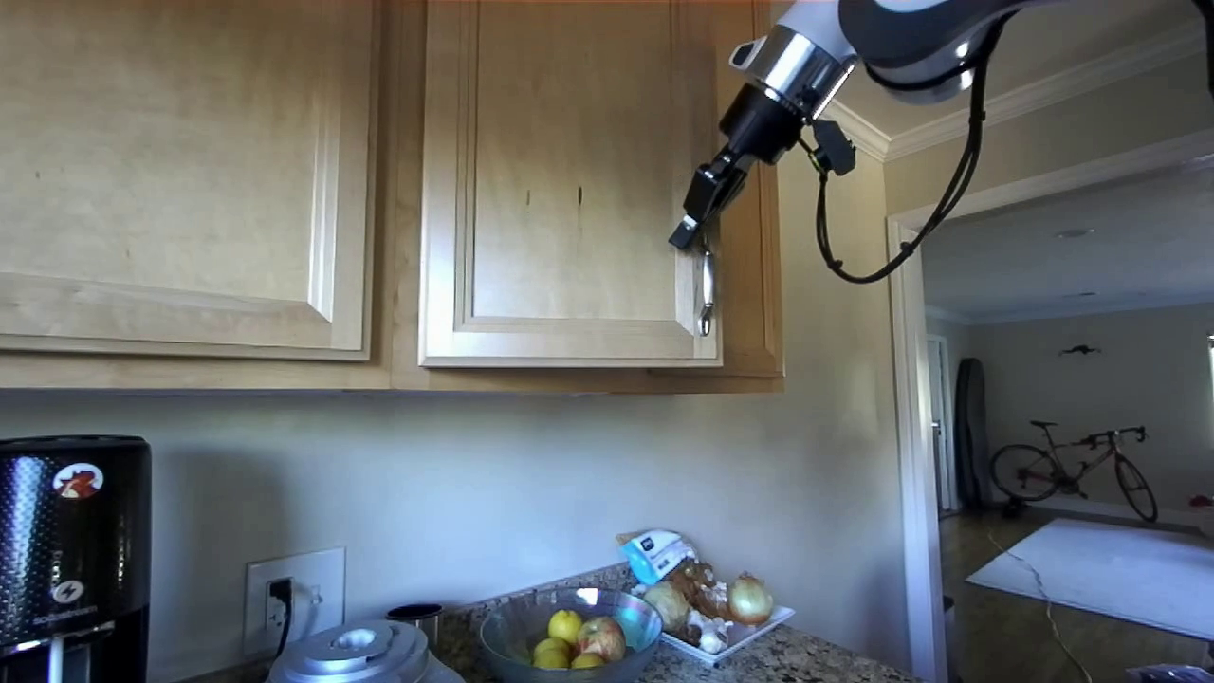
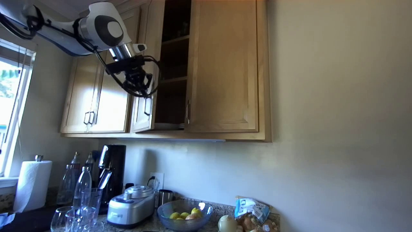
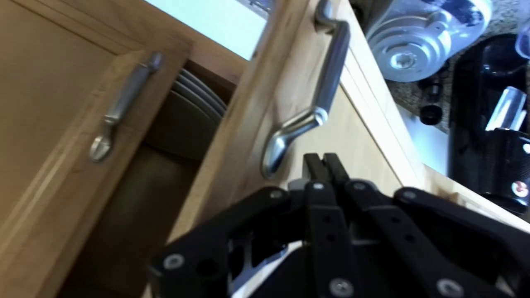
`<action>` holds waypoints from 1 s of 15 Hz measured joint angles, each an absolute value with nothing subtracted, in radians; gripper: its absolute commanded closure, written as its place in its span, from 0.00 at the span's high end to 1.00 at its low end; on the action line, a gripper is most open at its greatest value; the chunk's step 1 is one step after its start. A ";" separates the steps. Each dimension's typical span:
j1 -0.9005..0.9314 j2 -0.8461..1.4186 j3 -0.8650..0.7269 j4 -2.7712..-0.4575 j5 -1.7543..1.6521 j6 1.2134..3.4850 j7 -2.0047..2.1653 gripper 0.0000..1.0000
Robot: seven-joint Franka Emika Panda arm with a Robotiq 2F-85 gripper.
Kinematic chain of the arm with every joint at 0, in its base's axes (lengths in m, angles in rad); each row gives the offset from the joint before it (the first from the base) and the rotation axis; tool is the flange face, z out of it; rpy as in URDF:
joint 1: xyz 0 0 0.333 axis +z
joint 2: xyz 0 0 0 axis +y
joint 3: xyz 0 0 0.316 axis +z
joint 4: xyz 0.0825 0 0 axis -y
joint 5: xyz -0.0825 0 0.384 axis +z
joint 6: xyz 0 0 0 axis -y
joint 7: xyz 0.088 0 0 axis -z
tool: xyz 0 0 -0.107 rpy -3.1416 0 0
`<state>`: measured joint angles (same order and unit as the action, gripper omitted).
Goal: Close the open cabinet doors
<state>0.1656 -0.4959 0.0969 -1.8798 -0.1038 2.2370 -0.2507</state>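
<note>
The left honey-wood cabinet door (image 1: 579, 275) stands swung out; it also shows in an exterior view (image 2: 143, 112) and in the wrist view (image 3: 364, 136). Its metal bar handle (image 3: 331, 70) is near its free edge. The right door (image 2: 225, 71) shows with its handle (image 3: 124, 99) in the wrist view; it looks close to its frame, and I cannot tell if it is fully shut. A dark gap with shelves (image 2: 175, 58) lies between them. My gripper (image 3: 325, 159) is shut and empty, fingertips at the left door's front face beside the handle's upper end. Contact is unclear.
Plates (image 3: 194, 93) stand inside the cabinet. A wider wood door (image 1: 171, 171) is beside the left door. Below, a black appliance (image 1: 76, 550), a grey appliance (image 2: 132, 206), a glass fruit bowl (image 2: 185, 222) and an onion tray (image 1: 726, 650) stand on the counter.
</note>
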 measured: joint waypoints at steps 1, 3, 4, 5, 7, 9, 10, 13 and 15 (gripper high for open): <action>0.148 -0.496 0.084 -1.880 -0.123 2.242 -0.252 0.07; 0.121 -0.495 0.069 -1.883 -0.144 2.252 -0.252 0.06; 0.113 -0.495 0.067 -1.885 -0.146 2.254 -0.252 0.06; 0.112 -0.495 0.066 -1.888 -0.147 2.254 -0.252 0.06; 0.116 -0.499 0.068 -1.895 -0.142 2.254 -0.252 0.06; 0.126 -0.515 0.075 -1.912 -0.125 2.254 -0.252 0.06; 0.136 -0.526 0.078 -1.926 -0.114 2.254 -0.252 0.06; 0.165 -0.571 0.091 -1.974 -0.078 2.243 -0.249 0.39; 0.173 -0.599 0.102 -2.005 -0.054 2.200 -0.231 0.51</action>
<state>0.1733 -0.5993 0.1023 -2.0046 -0.0543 2.1997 -0.2313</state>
